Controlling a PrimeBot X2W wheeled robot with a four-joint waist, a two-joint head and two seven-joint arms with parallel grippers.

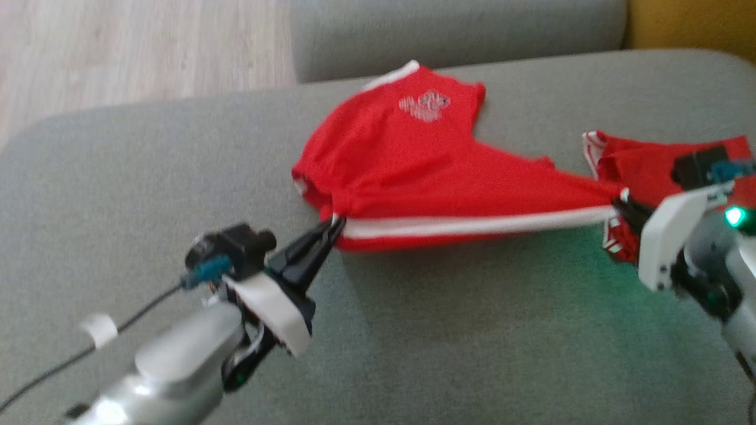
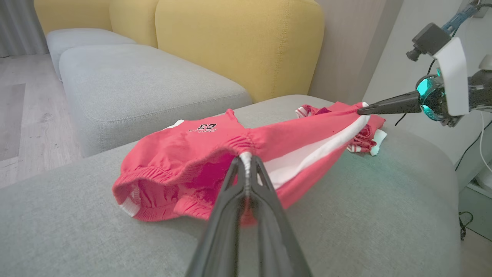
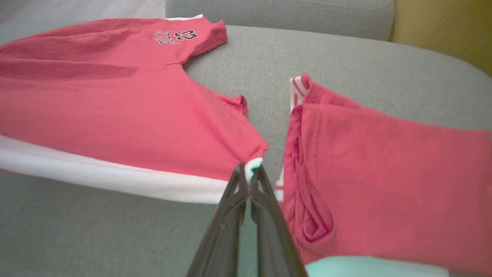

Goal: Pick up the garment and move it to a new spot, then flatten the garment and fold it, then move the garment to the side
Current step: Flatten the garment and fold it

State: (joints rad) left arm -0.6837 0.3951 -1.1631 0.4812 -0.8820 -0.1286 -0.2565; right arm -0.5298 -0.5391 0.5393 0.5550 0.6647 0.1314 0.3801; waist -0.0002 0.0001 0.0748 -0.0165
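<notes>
Head view: the red garment (image 1: 413,159) lies mid-frame on the grey cushion (image 1: 443,342), its white-striped edge lifted and stretched taut. My left gripper (image 1: 332,229), at eight o'clock, is clamped on the gathered waistband end. My right gripper (image 1: 620,208), at three o'clock, is pinched tight on the opposite corner. A second red piece (image 1: 644,162) lies just beyond my right fingers.

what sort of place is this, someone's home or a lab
Most likely a home living room or a lounge mock-up: the red shorts rest on a grey upholstered sofa seat, yellow back cushions stand behind it, and pale wood-look flooring runs alongside.
</notes>
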